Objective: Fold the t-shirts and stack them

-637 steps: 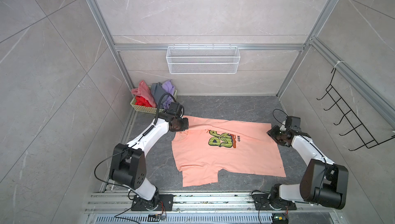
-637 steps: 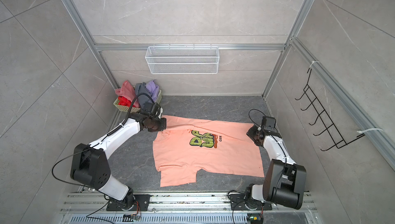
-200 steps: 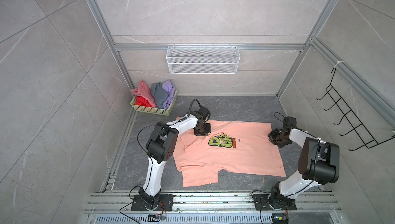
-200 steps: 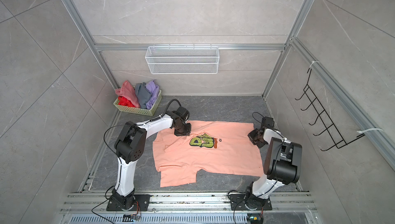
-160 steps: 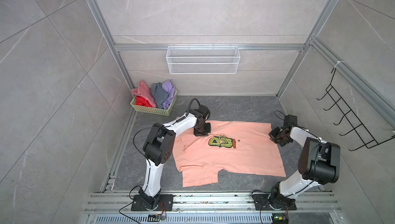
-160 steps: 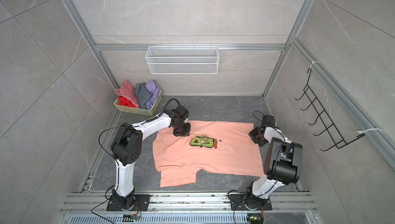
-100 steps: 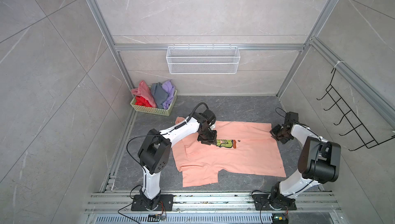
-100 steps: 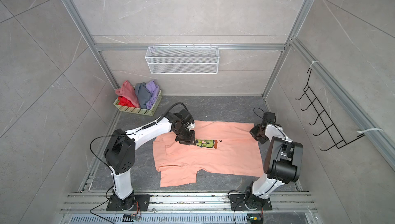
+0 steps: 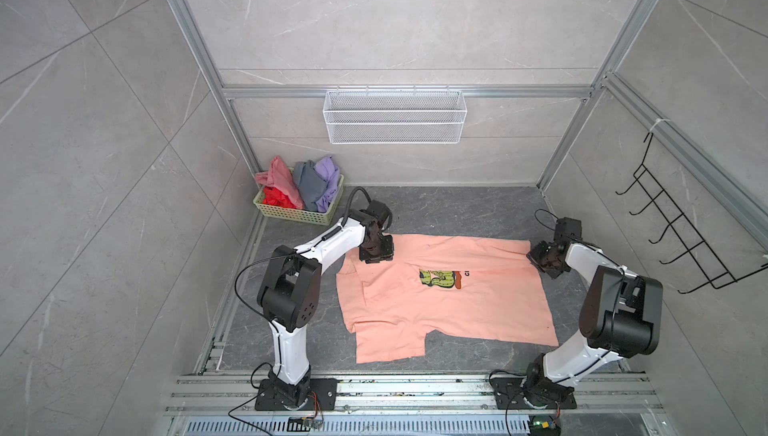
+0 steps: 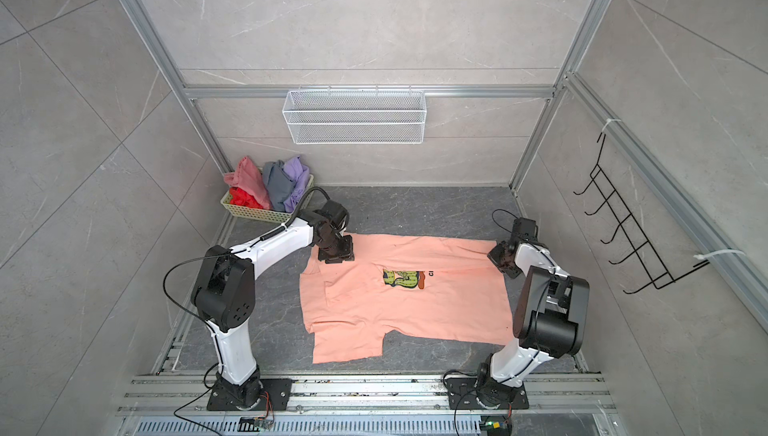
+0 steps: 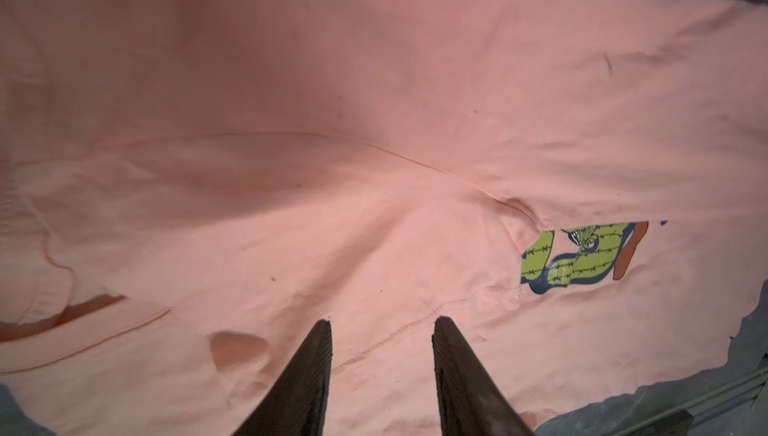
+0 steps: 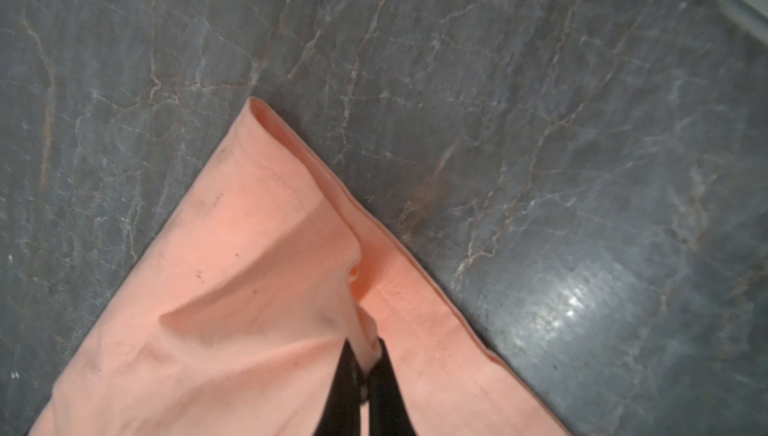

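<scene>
Two black end effectors sat at the far edge of one peach-orange cloth t-shirt (image 9: 449,309). It lay spread on the dark grey marbled counter (image 9: 457,213), its far edge folded over onto itself and hiding the top of the green-yellow chest graphic (image 9: 442,279). The left end effector (image 11: 380,321) stood over the folded strip near the shirt's left end, jaws parted, with cloth beneath them but none between. The right end effector (image 12: 365,348) was closed tight on a pinch of fabric at the shirt's far right corner, beside the hem. A dusty pink t-shirt (image 9: 276,176), a red t-shirt (image 9: 275,198), a grey t-shirt (image 9: 309,184) and a lavender t-shirt (image 9: 326,174) sat bunched in a pale yellow-green plastic lattice basket (image 9: 299,217) at the counter's far left corner.
</scene>
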`<state>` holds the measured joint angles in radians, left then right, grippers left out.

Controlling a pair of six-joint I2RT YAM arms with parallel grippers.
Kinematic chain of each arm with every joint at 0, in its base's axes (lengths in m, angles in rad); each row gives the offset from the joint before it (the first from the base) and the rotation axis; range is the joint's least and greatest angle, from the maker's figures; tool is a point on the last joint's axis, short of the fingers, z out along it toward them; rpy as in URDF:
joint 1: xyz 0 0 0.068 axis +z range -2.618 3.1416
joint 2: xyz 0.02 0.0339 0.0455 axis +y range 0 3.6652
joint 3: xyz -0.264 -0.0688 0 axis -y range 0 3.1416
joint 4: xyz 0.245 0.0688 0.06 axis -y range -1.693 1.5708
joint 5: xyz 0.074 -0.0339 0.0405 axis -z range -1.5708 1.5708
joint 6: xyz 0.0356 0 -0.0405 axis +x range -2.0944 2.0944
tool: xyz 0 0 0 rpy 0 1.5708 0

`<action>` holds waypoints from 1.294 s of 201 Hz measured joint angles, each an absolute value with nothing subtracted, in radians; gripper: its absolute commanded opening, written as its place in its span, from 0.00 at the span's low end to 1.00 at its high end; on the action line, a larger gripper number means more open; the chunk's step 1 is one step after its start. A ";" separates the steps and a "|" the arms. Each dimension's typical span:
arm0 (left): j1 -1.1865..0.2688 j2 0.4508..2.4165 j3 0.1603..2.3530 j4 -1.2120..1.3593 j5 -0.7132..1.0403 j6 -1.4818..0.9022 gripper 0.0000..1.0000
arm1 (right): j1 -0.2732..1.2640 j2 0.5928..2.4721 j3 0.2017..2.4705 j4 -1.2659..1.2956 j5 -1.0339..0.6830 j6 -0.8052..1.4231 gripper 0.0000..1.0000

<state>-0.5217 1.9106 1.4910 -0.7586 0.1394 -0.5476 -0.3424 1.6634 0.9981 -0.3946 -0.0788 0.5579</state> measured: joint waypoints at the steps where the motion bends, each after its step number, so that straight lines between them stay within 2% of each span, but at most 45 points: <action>1: -0.521 1.911 1.491 -0.758 0.139 -0.548 0.44 | -0.343 1.664 0.998 -0.395 -0.079 0.558 0.21; 15: -0.506 1.911 1.485 -0.754 0.128 -0.561 0.45 | -0.350 1.665 0.996 -0.391 -0.071 0.554 0.26; 29: -0.499 1.911 1.479 -0.754 0.110 -0.571 0.47 | -0.352 1.665 0.996 -0.396 -0.046 0.568 0.44; 43: -0.496 1.911 1.478 -0.754 0.102 -0.577 0.48 | -0.353 1.660 0.998 -0.420 -0.016 0.582 0.50; 83: -0.495 1.931 1.482 -0.750 0.083 -0.593 0.51 | -0.345 1.551 0.998 -0.463 -0.009 0.605 0.47; 116: -0.484 1.977 1.483 -0.732 0.086 -0.623 0.53 | -0.265 1.533 1.002 -0.415 -0.050 0.630 0.47; 210: -0.400 2.065 1.483 -0.604 0.164 -0.725 0.54 | -0.195 1.843 1.112 -0.340 -0.094 0.710 0.45; 260: -0.348 2.129 1.561 -0.585 0.240 -0.759 0.54 | -0.195 1.989 1.299 -0.339 -0.094 0.716 0.44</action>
